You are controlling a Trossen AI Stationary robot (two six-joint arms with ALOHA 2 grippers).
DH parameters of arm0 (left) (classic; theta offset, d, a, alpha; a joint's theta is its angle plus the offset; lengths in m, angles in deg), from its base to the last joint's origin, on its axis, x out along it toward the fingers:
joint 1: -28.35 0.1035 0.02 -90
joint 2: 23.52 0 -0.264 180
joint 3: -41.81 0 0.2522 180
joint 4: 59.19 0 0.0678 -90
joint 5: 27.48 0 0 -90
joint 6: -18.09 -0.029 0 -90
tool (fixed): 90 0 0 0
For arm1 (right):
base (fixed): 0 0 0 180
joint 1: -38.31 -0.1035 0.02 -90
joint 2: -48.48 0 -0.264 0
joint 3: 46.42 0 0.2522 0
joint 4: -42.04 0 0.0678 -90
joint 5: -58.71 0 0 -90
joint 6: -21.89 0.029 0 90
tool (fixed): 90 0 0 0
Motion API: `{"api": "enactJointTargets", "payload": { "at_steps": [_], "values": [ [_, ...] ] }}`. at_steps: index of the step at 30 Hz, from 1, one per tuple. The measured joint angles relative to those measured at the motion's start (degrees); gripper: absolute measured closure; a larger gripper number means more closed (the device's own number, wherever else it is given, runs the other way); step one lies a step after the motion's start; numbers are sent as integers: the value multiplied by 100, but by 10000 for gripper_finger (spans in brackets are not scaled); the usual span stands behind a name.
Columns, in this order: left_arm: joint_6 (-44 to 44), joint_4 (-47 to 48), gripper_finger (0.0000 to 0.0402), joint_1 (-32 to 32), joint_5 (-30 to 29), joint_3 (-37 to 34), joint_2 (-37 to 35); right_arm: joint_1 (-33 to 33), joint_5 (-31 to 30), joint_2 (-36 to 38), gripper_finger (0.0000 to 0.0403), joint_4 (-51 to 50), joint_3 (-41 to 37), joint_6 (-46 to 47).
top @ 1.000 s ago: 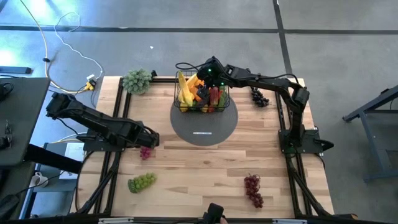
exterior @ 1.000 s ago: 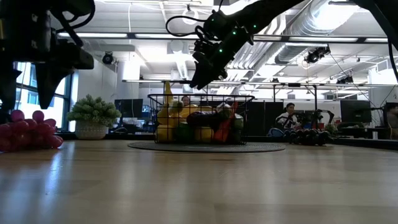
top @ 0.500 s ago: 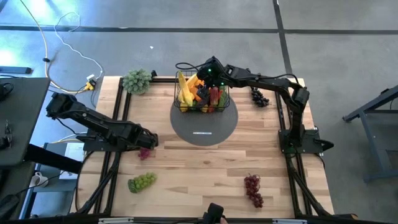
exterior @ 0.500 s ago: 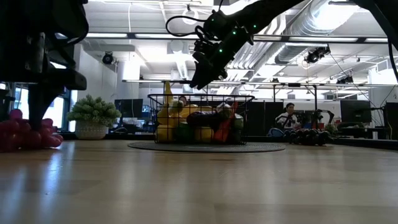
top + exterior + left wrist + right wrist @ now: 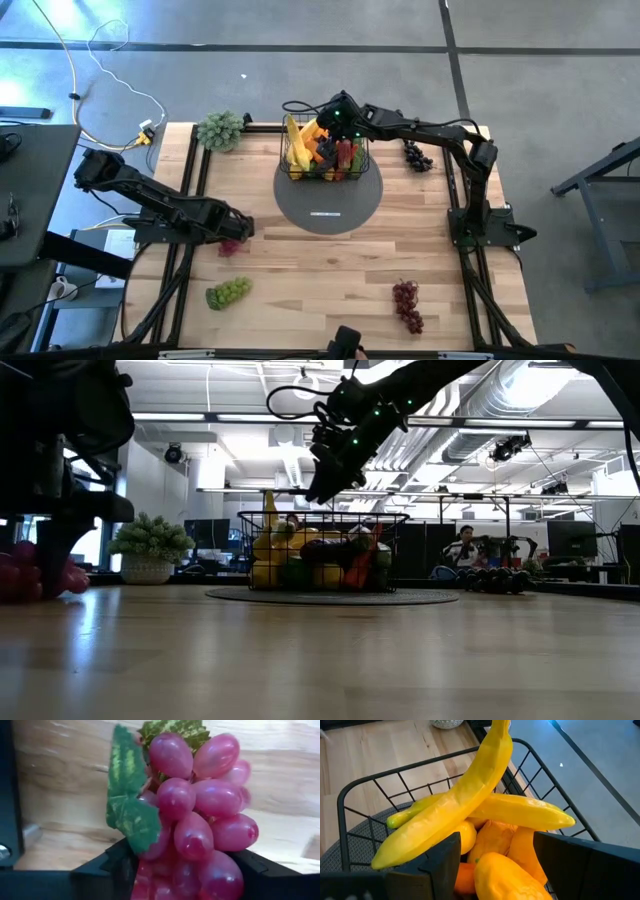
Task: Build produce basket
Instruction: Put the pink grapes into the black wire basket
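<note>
The black wire basket [image 5: 325, 160] stands on a round grey mat [image 5: 328, 210] at the far middle, filled with bananas [image 5: 470, 790], mangoes [image 5: 505, 875] and other produce. My right gripper [image 5: 495, 865] hangs open just above the basket's middle, with nothing between its fingers. At the table's left, my left gripper [image 5: 232, 238] points straight down over a pink grape bunch [image 5: 195, 815] that lies on the wood, and is closing on it. In the low view the gripper [image 5: 55, 550] hides most of the bunch [image 5: 20, 575]. My left gripper comes at the pink grape bunch from above, with one finger [image 5: 112, 865] on each side of it. The bunch's lower grapes [image 5: 220, 870] fill the gap between the fingers, beside the green leaf [image 5: 127, 815]. The bunch rests on the table.
Green grapes [image 5: 228, 292] lie near the front left and dark red grapes [image 5: 406, 303] near the front right. Dark purple grapes [image 5: 418, 155] lie at the far right. A grey-green leafy bunch [image 5: 220, 130] stands at the far left corner.
My left gripper has gone down onto the pink grape bunch, which now shows in the low view only at the gripper's sides. The bunch has stayed where it lay.
</note>
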Motion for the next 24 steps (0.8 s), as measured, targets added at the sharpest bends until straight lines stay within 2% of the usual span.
{"api": "enactJointTargets", "payload": {
  "at_steps": [9,13,24],
  "values": [
    [-249,-135,321,-2,-142,-154,0,2,-20,58,171,-101,0,-11],
    [-323,-210,363,-7,-324,-124,4,26,-86,124,171,-146,-4,-49],
    [-537,-247,375,-4,-1063,411,4,246,-172,223,171,-363,-4,-48]
  ]
}}
